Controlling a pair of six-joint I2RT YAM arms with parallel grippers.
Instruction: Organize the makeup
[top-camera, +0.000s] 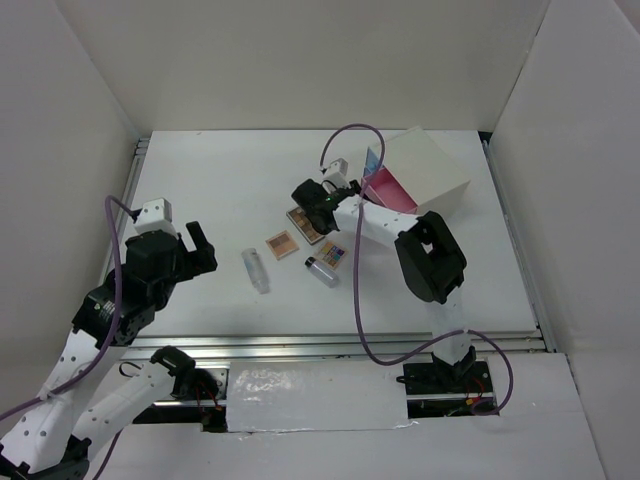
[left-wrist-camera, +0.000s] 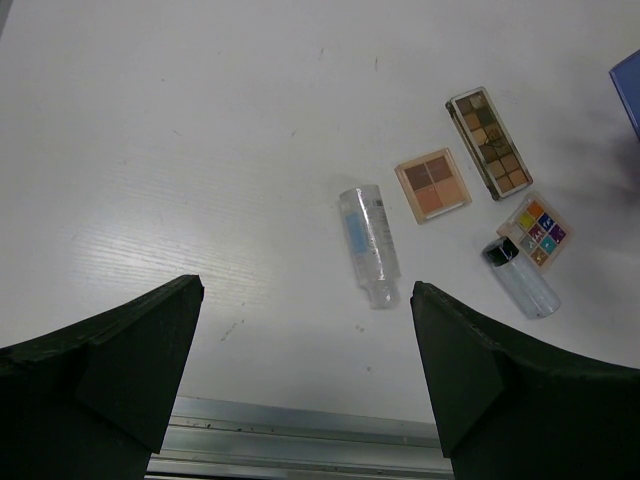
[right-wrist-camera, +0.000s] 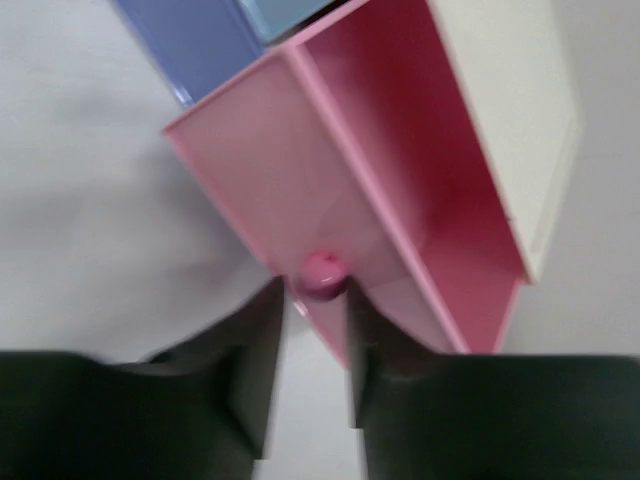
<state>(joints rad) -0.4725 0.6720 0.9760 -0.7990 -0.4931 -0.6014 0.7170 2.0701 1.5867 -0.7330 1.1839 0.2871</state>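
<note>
Right end effector (right-wrist-camera: 315, 300): jaws partly open at the pink knob (right-wrist-camera: 322, 273) of the pink drawer (right-wrist-camera: 300, 170), which stands open from the white box (top-camera: 430, 170) at the upper right of the top view.

Left end effector (left-wrist-camera: 305, 290): jaws fully apart, nothing held, poised at the lower left.

The makeup (top-camera: 282, 244) is found on the tabletop (top-camera: 200, 180) at frame centre:
- brown palette (left-wrist-camera: 489, 143)
- peach palette (left-wrist-camera: 432, 185)
- multicoloured palette (left-wrist-camera: 535, 228)
- clear tube (left-wrist-camera: 368, 245)
- black-capped bottle (left-wrist-camera: 520, 278)

No lipstick is seen.

All items are judged light and rigid. The palettes lie flat and are best pinched across their short edges. The tube and the bottle are smooth and likely to roll, so they are best taken mid-body.
</note>
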